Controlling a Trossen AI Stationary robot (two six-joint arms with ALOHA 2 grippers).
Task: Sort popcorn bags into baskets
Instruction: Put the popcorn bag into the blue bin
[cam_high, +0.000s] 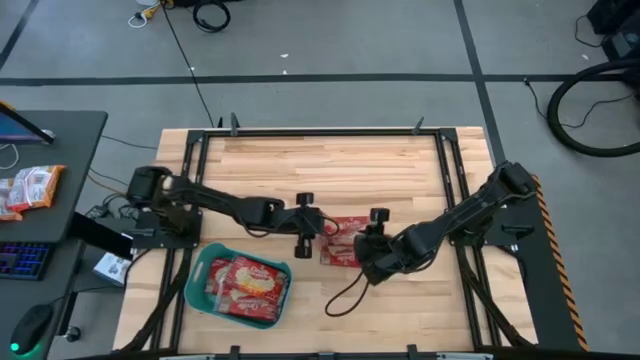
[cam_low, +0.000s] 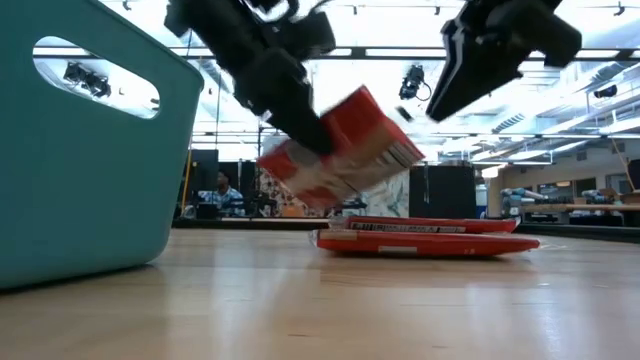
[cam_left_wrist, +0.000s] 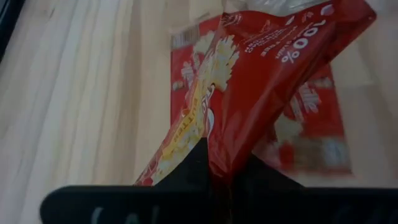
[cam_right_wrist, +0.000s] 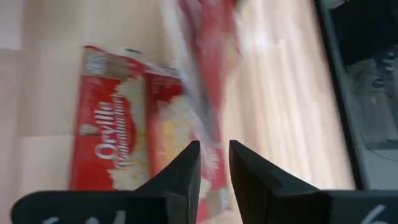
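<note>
My left gripper (cam_high: 305, 228) is over the table's middle, shut on one red popcorn bag (cam_low: 345, 150) that it holds up off the wood. Two or so more red bags (cam_high: 340, 243) lie flat on the table beneath and just right of it, stacked in the low view (cam_low: 420, 235). My right gripper (cam_high: 372, 245) hangs raised above the right side of those bags (cam_right_wrist: 118, 137), fingers a narrow gap apart, holding nothing. The teal basket (cam_high: 195, 285) sits near the table's near-left edge with several red bags (cam_high: 250, 285) lying flat in it. My left gripper pinches the bag between its two fingers at one end edge (cam_left_wrist: 217, 158). The fingers (cam_low: 290, 110) slant down from above and from the table's left. The bag is lifted clear of the bags on the table and tilted, its free end (cam_low: 405, 145) sticking out toward the right.
Black frame rails (cam_high: 450, 170) run along the table's edges. A black cable (cam_high: 345, 295) loops on the wood near the right arm. A side desk at the left carries a pale orange-and-white packet (cam_high: 30, 188). A person (cam_low: 222, 190) sits in the room beyond.
</note>
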